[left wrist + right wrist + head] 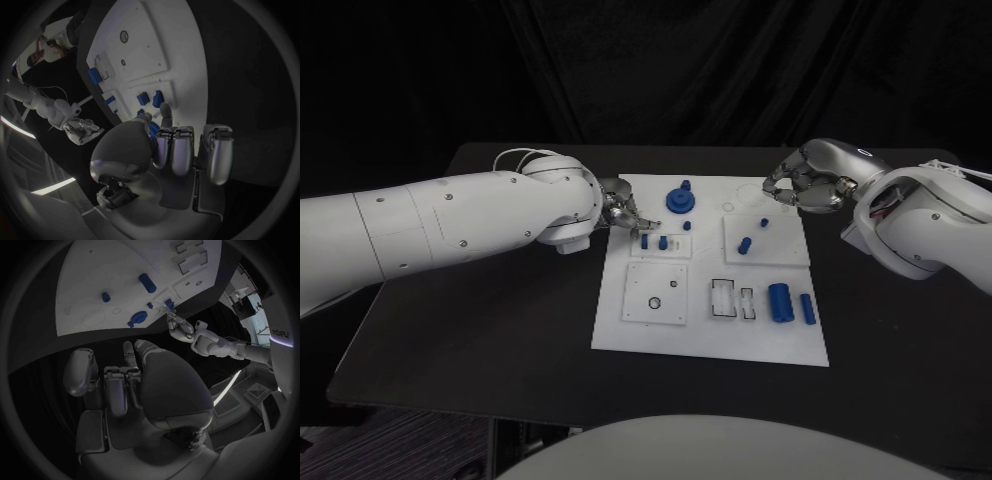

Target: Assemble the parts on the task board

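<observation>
The white task board (pixel 711 330) lies mid-table. A blue gear-like part (pixel 681 198) stands near its far edge, and two small blue pegs (pixel 643 241) stand side by side behind the board's left edge. My left hand (pixel 620 212) hovers at that left edge, just beyond the pegs, fingers (pixel 181 150) curled. A blue bit (pixel 154 130) shows beside its thumb; I cannot tell whether it is held. My right hand (pixel 805 187) hangs over the far right corner, fingers (pixel 119 385) curled in with nothing in them.
More blue parts lie on the board's right half: two small pieces (pixel 746 244) and two cylinders (pixel 780 301) near the front right. A raised square plate (pixel 656 293) with holes sits front left. Black table (pixel 473 330) surrounds the board.
</observation>
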